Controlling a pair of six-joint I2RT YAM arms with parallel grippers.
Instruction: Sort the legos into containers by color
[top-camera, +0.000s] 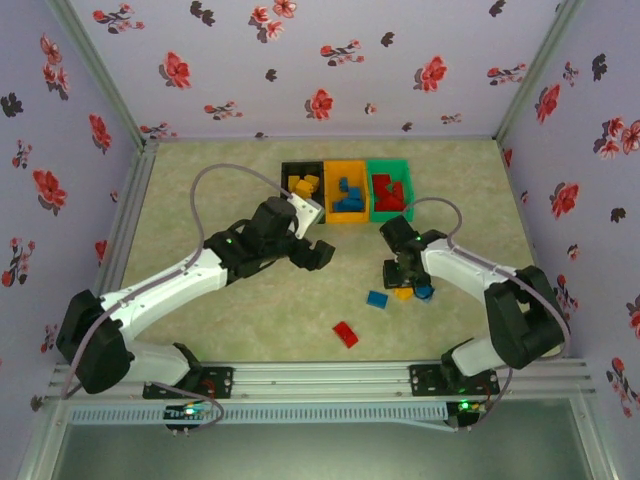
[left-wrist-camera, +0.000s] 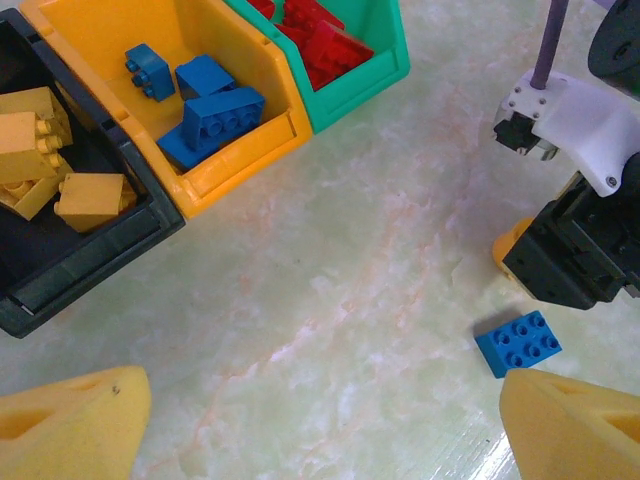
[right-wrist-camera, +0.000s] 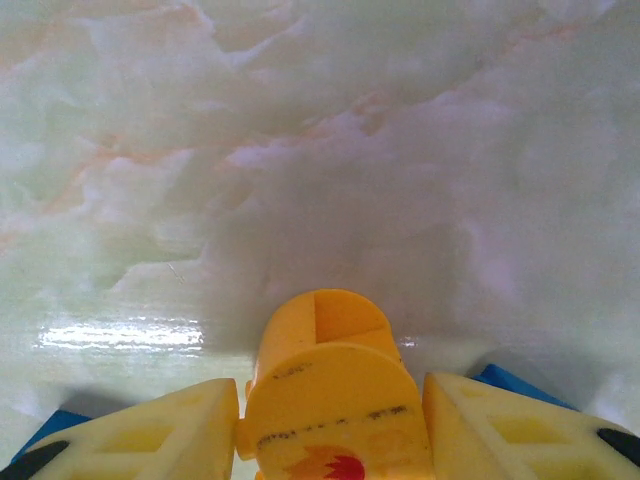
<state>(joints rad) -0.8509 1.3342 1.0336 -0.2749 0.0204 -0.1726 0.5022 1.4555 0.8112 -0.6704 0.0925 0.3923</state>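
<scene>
Right gripper is down at the table, about 4 o'clock from table centre. Its fingers are closed on the rounded yellow piece, one pad against each flank. This reads as a grip. Cannot tell whether the piece is touching the surface or just off it. It is hard moulded plastic, so judged light, stiff and glossy. The curved wall gives flat pads only a thin line of contact, so it is likely to swivel or squirt out if pinched off-centre. Best hold, by my reckoning, is square across the widest part of the body, set low. Left gripper hangs over bare table, foam pads wide apart with nothing between. A blue brick lies flat, studs up, at its 4 o'clock, just beside the right arm's fingers. A red brick lies alone near 6 o'clock of the table, well apart from the bins. The bins stand in a row at 12 o'clock. The black bin holds yellow bricks, the orange bin blue bricks, and the green bin red bricks. The yellow piece's home is judged to be the black bin, at 11 o'clock from the right gripper. The loose bricks are best taken across their smooth side walls, not the studs.
</scene>
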